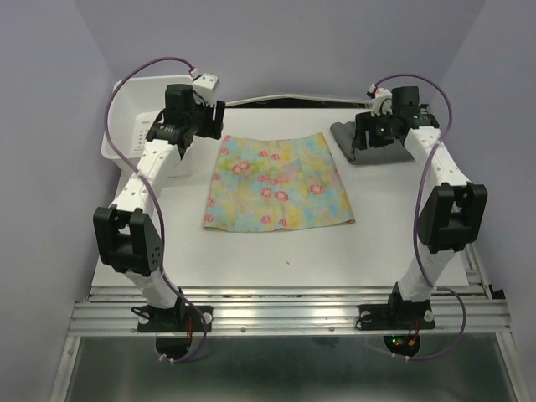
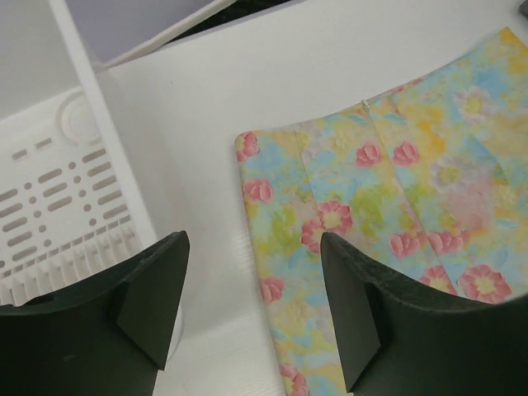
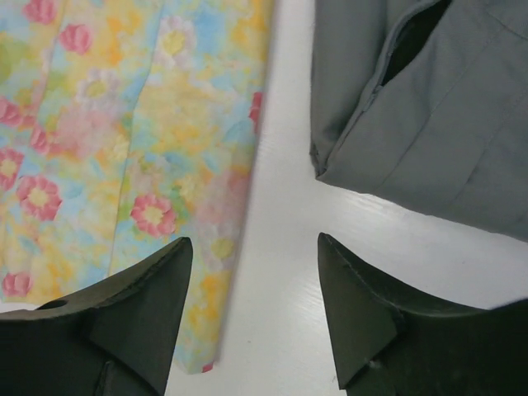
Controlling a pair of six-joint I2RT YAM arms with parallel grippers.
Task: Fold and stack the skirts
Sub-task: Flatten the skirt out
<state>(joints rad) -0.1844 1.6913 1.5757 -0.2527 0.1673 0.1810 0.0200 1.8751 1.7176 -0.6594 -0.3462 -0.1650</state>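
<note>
The flowered skirt [image 1: 276,184] lies flat on the desk [image 1: 285,260]. The grey skirt [image 3: 429,124] sits just beside its far right corner, perhaps folded, half hidden. The left fingers [image 2: 346,297], spread and empty, hover by the far left corner; the right fingers [image 3: 157,297], likewise spread, hang over the gap. A shallow pinch could lose the thin cloth, or the right could snag the grey.

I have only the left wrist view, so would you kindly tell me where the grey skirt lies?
Observer: The grey skirt lies at the far right of the table, beside the floral skirt but not touching it.
Operator: Thank you; where is the right gripper?
Observer: The right gripper hangs open above the bare strip between the two skirts, holding nothing.
Operator: Is the floral skirt folded yet?
Observer: No, it lies spread flat in the middle.
</note>
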